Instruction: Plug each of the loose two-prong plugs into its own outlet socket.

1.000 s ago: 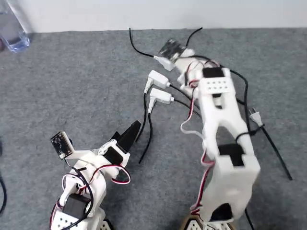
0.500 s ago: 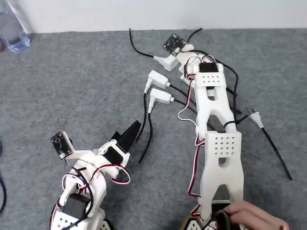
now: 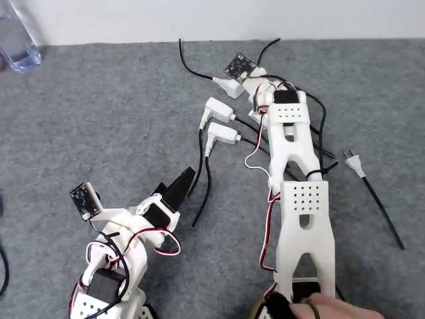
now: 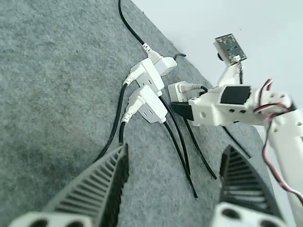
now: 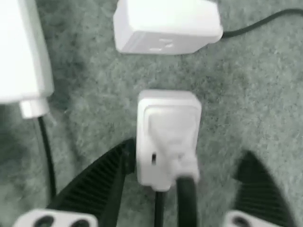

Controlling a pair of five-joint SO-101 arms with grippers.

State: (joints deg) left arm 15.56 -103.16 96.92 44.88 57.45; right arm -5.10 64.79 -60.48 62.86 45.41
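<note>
Presently my right claw stands spread either side of a white socket block, my left claw hangs spread too, and the loose plug lies well apart on the carpet; I judge a reach for it could snag the cords and drag sockets askew.

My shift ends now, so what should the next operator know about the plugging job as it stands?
Left gripper: open, empty, over carpet and cords.
Right gripper: open, straddling a white socket that appears to hold a plug.
Loose plug: lies on the carpet beside the right arm, not yet picked up.
Left to do: fetch it and plug it in.
</note>
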